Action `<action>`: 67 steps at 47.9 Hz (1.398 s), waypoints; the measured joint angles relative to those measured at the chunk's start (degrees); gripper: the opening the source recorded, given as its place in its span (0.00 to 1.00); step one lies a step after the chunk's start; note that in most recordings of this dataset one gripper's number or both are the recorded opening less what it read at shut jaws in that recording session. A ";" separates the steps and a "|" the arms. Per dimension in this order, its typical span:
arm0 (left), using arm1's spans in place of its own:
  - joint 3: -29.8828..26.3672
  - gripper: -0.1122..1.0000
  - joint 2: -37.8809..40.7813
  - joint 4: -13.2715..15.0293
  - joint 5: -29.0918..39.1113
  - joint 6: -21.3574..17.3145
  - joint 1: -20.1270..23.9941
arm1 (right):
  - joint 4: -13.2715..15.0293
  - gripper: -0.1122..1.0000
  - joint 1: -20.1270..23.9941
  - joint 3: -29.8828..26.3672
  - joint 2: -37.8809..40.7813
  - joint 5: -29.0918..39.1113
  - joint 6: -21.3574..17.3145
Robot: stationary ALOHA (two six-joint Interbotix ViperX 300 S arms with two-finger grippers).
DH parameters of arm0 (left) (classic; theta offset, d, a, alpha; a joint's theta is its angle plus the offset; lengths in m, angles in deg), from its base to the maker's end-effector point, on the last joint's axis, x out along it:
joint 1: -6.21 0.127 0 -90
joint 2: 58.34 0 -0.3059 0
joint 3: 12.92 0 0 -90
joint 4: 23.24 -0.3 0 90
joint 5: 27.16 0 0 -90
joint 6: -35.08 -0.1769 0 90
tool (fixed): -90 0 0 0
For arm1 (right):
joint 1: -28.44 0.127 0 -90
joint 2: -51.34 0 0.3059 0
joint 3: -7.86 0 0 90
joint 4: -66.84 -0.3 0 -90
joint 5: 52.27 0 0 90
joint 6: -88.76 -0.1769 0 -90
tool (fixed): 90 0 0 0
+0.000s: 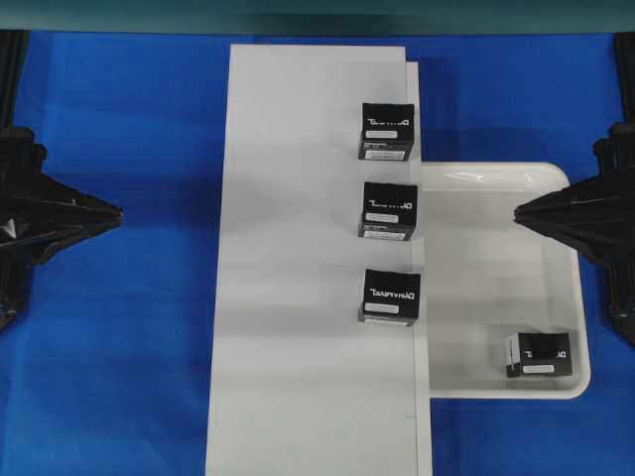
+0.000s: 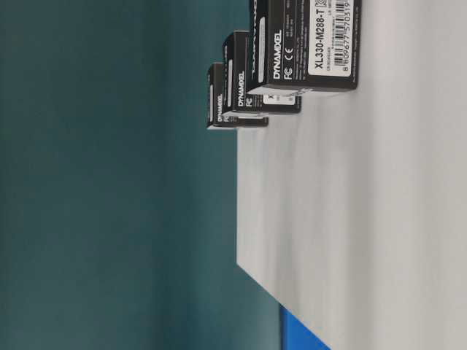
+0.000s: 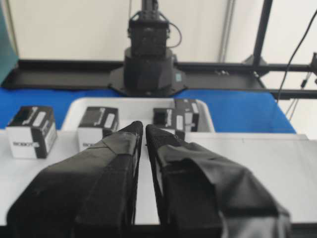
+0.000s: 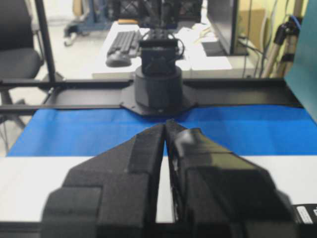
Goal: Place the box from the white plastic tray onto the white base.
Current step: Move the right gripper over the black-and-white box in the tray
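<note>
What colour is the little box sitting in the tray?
Black, with white writing and a white label. The box in the white plastic tray shows best in the overhead view.

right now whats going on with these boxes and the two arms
Nothing is being handled at this moment. Three black boxes sit in a column on the white base, and one box remains in the white plastic tray, near its corner. The left gripper and right gripper are both slightly open, empty and pulled back at the sides.
</note>
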 measured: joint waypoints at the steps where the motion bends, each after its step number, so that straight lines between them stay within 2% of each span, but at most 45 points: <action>1: 0.00 0.23 0.00 0.00 0.09 0.09 0.00 | 0.00 0.23 0.00 -0.09 0.00 0.00 0.09; 5: -0.53 0.13 -0.26 -0.44 1.85 0.53 -0.09 | -1.49 0.13 0.18 -1.14 -0.18 2.46 -0.79; 7: -0.97 0.08 -0.26 -0.53 2.99 0.62 -0.09 | -2.81 0.09 0.26 -2.20 -0.53 5.98 -1.76; 11: -2.11 0.04 -0.35 -0.62 5.01 0.62 -0.09 | -4.13 0.08 0.18 -5.19 -0.97 15.03 -2.90; 20: -3.78 0.04 -0.44 -0.70 8.96 0.70 0.00 | -4.57 0.08 0.70 -14.50 -0.97 38.58 -4.66; 24: -4.13 0.04 -0.44 -0.70 9.76 0.88 -0.09 | -4.57 0.08 1.32 -17.58 -0.35 46.93 -5.19; 31: -4.22 0.04 -0.44 -0.70 10.02 0.97 -0.09 | -4.83 0.08 3.78 -22.59 3.08 59.85 -6.77; 37: -4.22 0.04 -0.44 -0.70 10.02 0.88 -0.09 | -4.83 0.08 6.86 -25.84 6.59 67.85 -8.17; 44: -4.22 0.04 -0.44 -0.70 10.02 1.05 0.00 | -4.83 0.08 11.16 -28.65 11.69 74.79 -9.76; 52: -4.22 0.04 -0.53 -0.70 10.02 1.05 -0.09 | -4.92 0.08 14.24 -30.41 17.58 79.72 -13.27; 57: -4.22 0.04 -0.44 -0.70 10.02 1.05 0.00 | -4.92 0.08 14.68 -30.67 20.74 81.39 -14.68; 67: -4.22 0.04 -0.44 -0.70 10.02 1.05 0.00 | -4.92 0.11 15.03 -29.18 24.43 81.91 -14.85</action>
